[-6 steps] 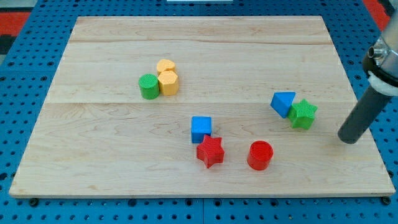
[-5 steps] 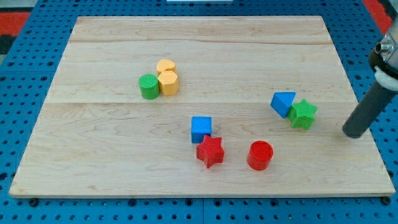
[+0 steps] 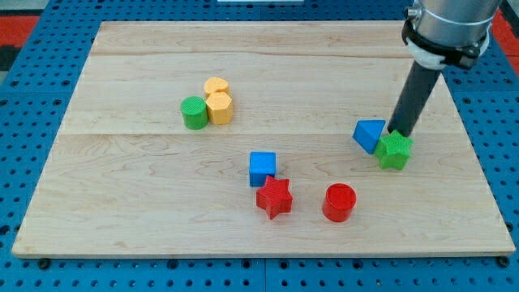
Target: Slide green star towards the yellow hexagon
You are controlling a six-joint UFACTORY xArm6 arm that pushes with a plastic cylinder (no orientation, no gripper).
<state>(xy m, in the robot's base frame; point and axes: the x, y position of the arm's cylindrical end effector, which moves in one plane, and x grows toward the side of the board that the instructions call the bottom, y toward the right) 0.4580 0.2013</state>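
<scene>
The green star [image 3: 395,152] lies at the board's right, touching the blue triangle [image 3: 370,134] on its left. My tip [image 3: 399,133] stands just above the green star, at its upper edge and right of the blue triangle. The yellow hexagon [image 3: 220,107] sits at the upper left of the board's middle, touching a green cylinder [image 3: 194,113] on its left and a second yellow block [image 3: 216,86] above it.
A blue cube [image 3: 263,168] and a red star [image 3: 274,197] touch each other near the board's lower middle. A red cylinder [image 3: 339,202] stands to their right. The wooden board [image 3: 122,186] lies on a blue pegboard.
My rod has swung from the board's right edge up and left to the green star's upper edge. The blocks have not visibly moved.
</scene>
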